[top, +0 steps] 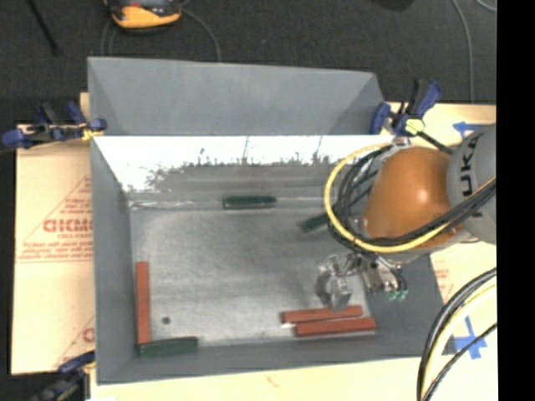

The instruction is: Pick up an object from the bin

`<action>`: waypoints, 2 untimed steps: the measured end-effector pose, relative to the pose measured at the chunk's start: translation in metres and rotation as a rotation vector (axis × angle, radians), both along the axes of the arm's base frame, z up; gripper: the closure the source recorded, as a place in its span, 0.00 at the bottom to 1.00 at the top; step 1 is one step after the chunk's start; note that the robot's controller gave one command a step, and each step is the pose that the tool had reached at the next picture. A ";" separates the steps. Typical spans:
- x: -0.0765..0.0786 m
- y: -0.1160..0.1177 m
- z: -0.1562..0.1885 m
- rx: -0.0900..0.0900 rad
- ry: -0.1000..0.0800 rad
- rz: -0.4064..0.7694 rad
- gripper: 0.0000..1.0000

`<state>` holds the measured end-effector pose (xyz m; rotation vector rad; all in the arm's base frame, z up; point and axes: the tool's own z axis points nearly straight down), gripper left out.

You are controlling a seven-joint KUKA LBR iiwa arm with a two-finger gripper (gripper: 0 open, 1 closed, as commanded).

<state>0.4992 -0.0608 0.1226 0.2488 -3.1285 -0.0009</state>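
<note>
1. Grey metal bin (234,266): fills the middle of the frame; floor mostly bare, contents few and scattered.

2. Arm (468,182), with its orange cover (405,195) and looped cables: enters from the right edge and hangs over the bin's right side.

3. Upright red-brown bar (143,302): lower left, lying along the left wall.

4. Two red-brown bars, lower right, lying side by side near the front wall, apparently touching: upper red-brown bar (322,314) and lower red-brown bar (334,328). Long axes run left to right, tilted very slightly.

5. Dark green bar (249,200): upper centre, by the back wall.

6. Dark green bar at the corner (170,346): lower left, at the foot of item 3.

7. Dark green piece (315,222): right of centre, partly hidden by the cables.

8. Claw (337,284): just above the upper bar of item 4 in the frame. Released or clenched cannot be told; nothing visibly grasped.

Note: the pair in item 4 is by far the nearest stock, and probably the pick. A grasp would need to close across the bar's short width, front to back.
</note>
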 end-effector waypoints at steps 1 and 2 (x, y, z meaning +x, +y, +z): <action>0.000 0.005 0.058 0.000 -0.003 0.166 1.00; 0.000 0.016 0.117 0.001 -0.003 0.357 1.00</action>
